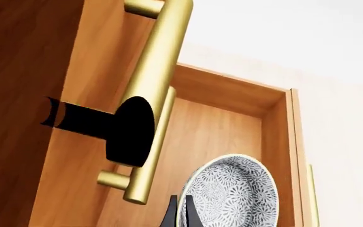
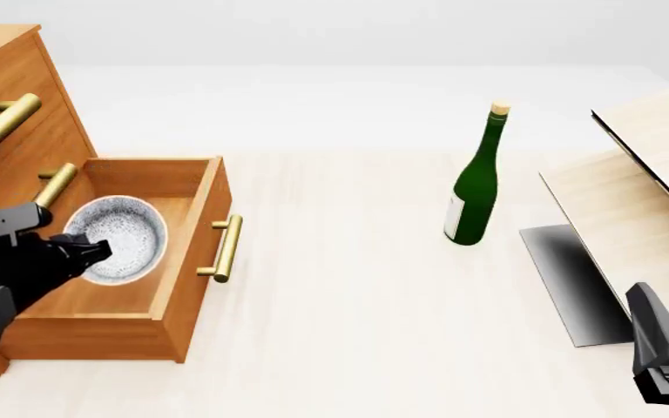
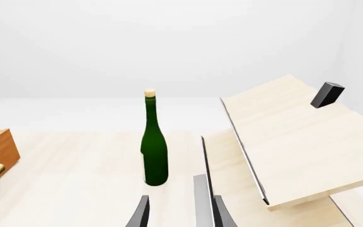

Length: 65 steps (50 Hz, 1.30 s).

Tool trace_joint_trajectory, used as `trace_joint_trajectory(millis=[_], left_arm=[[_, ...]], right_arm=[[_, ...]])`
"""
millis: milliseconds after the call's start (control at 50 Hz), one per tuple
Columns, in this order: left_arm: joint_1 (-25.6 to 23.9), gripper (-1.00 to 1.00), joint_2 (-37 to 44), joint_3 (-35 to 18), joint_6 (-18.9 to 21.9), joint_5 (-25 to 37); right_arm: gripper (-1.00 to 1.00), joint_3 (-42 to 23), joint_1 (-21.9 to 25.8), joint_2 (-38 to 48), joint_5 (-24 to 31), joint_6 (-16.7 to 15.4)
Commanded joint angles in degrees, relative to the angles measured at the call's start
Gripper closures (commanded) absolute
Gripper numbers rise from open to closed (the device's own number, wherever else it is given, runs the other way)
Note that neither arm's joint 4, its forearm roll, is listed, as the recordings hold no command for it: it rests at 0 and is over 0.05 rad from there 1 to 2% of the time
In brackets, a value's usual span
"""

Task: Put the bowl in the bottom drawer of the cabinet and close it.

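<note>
My left pincer (image 2: 93,252) clamps the rim of the bowl (image 2: 119,239) inside the open bottom drawer (image 2: 201,218) of the cabinet (image 2: 15,96); my right pincer (image 3: 180,213) hangs with fingers apart over the desk (image 2: 347,287).

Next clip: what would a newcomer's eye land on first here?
Probably the speckled bowl in the left gripper over the pulled-out bottom drawer of the cabinet, at the table's left. Next, the green bottle standing upright alone mid-table, with pale slanted wood panels to its right.
</note>
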Motion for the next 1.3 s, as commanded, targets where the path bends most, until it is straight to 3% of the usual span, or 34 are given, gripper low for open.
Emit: trace_joint_trajectory(millis=[20, 880, 900, 1300], left_arm=[[0.52, 1.00, 1.56, 0.22, 0.18, -1.38], [1.48, 1.00, 6.08, 0.44, 0.58, -3.89], [1.24, -1.00, 6.60, 0.19, 0.47, -3.74], [1.48, -1.00, 4.66, 0.40, 0.80, -2.95]], right_arm=[[-1.00, 0.00, 0.01, 0.00, 0.00, 0.01], [-1.00, 0.00, 0.00, 0.00, 0.00, 0.00], [-1.00, 0.00, -0.01, 0.00, 0.00, 0.00], [-1.00, 0.00, 0.00, -0.01, 0.00, 0.00]])
